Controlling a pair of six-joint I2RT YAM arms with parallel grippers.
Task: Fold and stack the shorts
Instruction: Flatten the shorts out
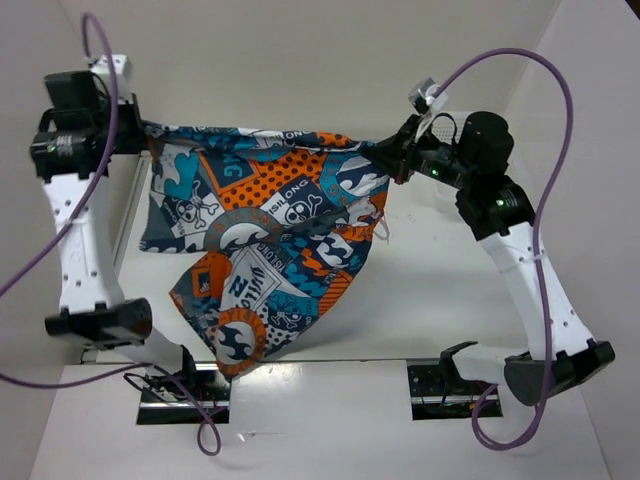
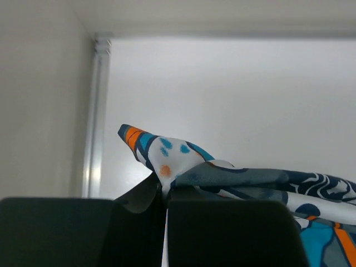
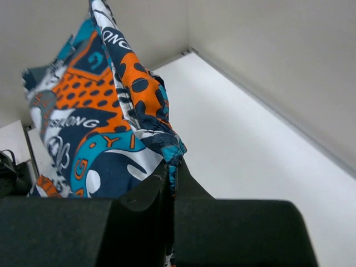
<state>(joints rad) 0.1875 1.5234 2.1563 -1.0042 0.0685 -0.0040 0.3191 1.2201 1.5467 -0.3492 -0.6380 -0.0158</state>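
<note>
Nearest the arm bases, the lowest part of the shorts (image 1: 270, 230) hangs as a loose point bearing an orange circular emblem. It lies over the near edge of the white surface (image 1: 440, 300); whether it touches the surface cannot be told. The shorts are held up and spread between the two arms. The upper edge runs roughly level, and the fabric below it sags in folds toward the near side.

At the upper left corner of the shorts, the left tool (image 1: 140, 135) pinches the fabric. In the left wrist view, this tool (image 2: 166, 192) is pressed together on the cloth, and a small white, blue and orange tip of the shorts (image 2: 183, 161) protrudes past the fingers.

At the upper right corner of the shorts, the right tool (image 1: 392, 158) pinches a gathered edge. In the right wrist view, this tool (image 3: 171, 178) is pressed together on a bunched hem, and the shorts (image 3: 100, 111) extend away to its left.

Beyond the shorts stands a white back wall (image 1: 300, 60).
</note>
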